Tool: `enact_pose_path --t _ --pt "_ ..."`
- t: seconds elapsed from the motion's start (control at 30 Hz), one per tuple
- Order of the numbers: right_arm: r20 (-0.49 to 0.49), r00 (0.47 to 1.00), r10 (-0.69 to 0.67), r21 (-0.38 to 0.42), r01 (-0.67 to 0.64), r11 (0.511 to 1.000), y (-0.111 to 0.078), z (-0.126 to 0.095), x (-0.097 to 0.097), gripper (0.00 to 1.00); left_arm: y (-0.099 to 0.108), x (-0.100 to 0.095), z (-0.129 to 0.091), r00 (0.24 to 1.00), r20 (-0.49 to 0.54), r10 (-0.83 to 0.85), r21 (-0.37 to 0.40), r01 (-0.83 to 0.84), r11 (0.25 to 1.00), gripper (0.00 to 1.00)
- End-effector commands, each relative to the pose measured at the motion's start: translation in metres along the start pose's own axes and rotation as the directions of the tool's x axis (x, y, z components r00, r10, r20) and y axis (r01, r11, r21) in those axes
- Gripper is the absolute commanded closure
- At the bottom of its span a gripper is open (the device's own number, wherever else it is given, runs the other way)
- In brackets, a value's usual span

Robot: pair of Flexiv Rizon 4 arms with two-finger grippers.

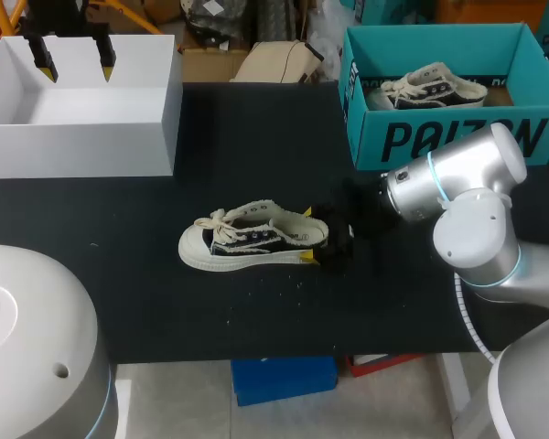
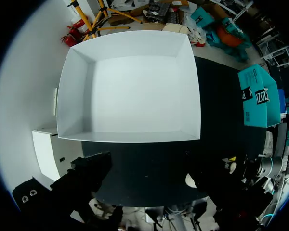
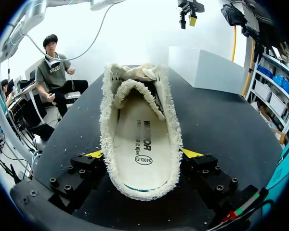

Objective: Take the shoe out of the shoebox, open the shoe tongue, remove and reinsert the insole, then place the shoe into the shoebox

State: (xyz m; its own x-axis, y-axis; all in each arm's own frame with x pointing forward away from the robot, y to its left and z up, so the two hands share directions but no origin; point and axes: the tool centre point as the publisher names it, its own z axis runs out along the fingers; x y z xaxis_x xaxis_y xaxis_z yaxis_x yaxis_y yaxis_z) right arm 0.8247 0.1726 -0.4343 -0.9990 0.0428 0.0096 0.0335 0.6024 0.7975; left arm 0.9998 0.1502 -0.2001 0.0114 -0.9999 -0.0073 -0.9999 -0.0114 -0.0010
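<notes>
**Head view**
- Desk point(image 1: 256, 128): black top, carries all the items below.
- White box point(image 1: 82, 137): far left corner of the desk, open on top, nothing inside.
- Teal shoebox point(image 1: 439, 137): far right corner, open on top. It holds a second shoe point(image 1: 430, 87), pale with dark sides, lying toward the left side.
- Shoe point(image 1: 247, 242): mid-desk, well apart from both boxes, upright on its sole with the toe toward my left. Nothing stands between it and either box.
- Left tool point(image 1: 76, 67): hangs over the back of the white box, fingers spread wide, holding nothing.
- Right tool point(image 1: 306, 235): at the shoe's heel, one yellow tip on each side of it.

**Left wrist view**
- White box point(image 2: 130, 86): directly ahead of my left tool, bare floor and four walls.
- Teal shoebox point(image 2: 257, 98): off to the side, across the desk point(image 2: 221, 96).
- Left tool: its yellow tips do not show here.

**Right wrist view**
- Shoe point(image 3: 139, 139): heel toward me, frayed collar all round, laces bunched at the far end.
- Insole point(image 3: 142, 144): pale, lying flat inside the shoe.
- White box point(image 3: 207, 72): beyond the toe, across the desk point(image 3: 216, 125), with the left tool point(image 3: 188, 14) above it.
- Right tool point(image 3: 142, 154): grips the shoe at the heel, fingertips point(image 3: 191, 153) pressed to its two sides.
</notes>
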Motion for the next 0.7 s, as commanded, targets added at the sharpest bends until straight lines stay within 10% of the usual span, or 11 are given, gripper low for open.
enact_pose_path --t 0.03,0.5,0.7 --pt "0.0 1.0 0.001 -0.001 -0.001 1.0 -0.004 0.006 -0.001 1.0 0.011 0.027 -0.01 0.991 0.099 -0.086 0.037 0.083 0.996 0.0" --pt "0.0 1.0 0.001 -0.001 -0.001 1.0 -0.004 0.006 -0.001 1.0 0.076 0.131 -0.02 0.985 0.11 -0.135 0.097 0.125 0.987 0.0" --pt "0.0 1.0 0.001 -0.001 -0.001 1.0 -0.004 0.006 -0.001 1.0 0.076 0.131 -0.02 0.985 0.11 -0.135 0.097 0.125 0.987 0.0"
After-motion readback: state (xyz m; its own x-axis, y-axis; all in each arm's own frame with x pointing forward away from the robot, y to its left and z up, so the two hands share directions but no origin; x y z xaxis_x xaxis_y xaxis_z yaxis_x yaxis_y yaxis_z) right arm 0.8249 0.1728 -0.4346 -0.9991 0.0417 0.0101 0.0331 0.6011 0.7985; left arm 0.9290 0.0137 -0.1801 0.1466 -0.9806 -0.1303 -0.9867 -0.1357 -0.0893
